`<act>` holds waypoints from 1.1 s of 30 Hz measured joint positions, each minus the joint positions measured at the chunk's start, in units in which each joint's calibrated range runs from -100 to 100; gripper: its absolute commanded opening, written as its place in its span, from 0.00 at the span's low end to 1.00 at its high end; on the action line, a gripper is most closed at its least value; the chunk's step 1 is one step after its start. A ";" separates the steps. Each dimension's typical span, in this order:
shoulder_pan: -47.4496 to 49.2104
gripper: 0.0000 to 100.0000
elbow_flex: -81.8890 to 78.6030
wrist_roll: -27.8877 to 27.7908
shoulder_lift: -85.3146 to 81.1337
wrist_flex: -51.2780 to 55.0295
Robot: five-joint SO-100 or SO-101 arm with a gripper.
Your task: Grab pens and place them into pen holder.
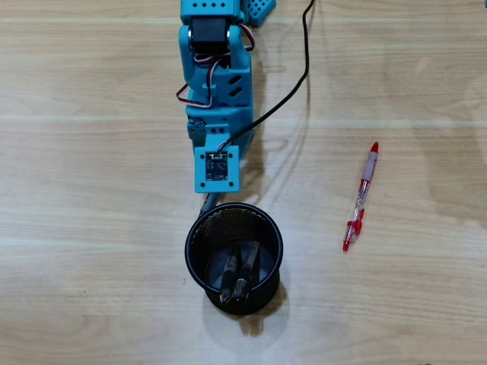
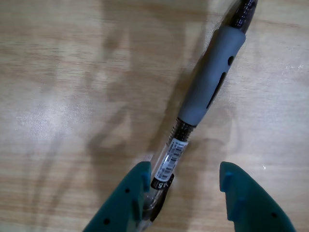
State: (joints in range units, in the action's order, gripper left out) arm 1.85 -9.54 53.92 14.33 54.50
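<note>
**Risk note: pen resting on one finger, jaws spread**

My gripper (image 2: 186, 186) is spread. In the wrist view a black-and-clear pen (image 2: 208, 87) lies against my left finger (image 2: 130, 193) only; the right finger (image 2: 241, 193) stands clear of it, with bare table (image 2: 58, 96) showing in the gap. I am pinching nothing.

In the overhead view my arm (image 1: 217, 99) ends just above the pen holder (image 1: 196, 232), and a short dark piece of the pen shows between my wrist and the rim. Two dark pens (image 1: 237, 275) stand inside the cup. The red pen (image 1: 361, 199) lies on the table, well apart to the right.

Probable faults from this state:

- Closing now may roll the pen sideways instead of seating it, because contact is one-sided and near the barrel's end.
- An end grip would let the long sleeve end droop or swing on lifting.
- The cup is close; a swinging pen or my fingers could strike the rim and shift or tip it.
- I cannot tell whether the pen touches the table.
</note>
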 measured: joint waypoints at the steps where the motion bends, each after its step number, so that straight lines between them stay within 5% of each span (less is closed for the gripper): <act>1: 0.00 0.16 0.80 0.00 0.85 0.00; 11: 0.99 0.15 3.82 0.00 7.97 0.00; 17: 0.00 0.02 4.79 0.00 9.08 -0.61; 33: -3.25 0.02 4.70 -0.05 8.40 0.43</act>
State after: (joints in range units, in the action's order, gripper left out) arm -1.40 -4.84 53.87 22.73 54.93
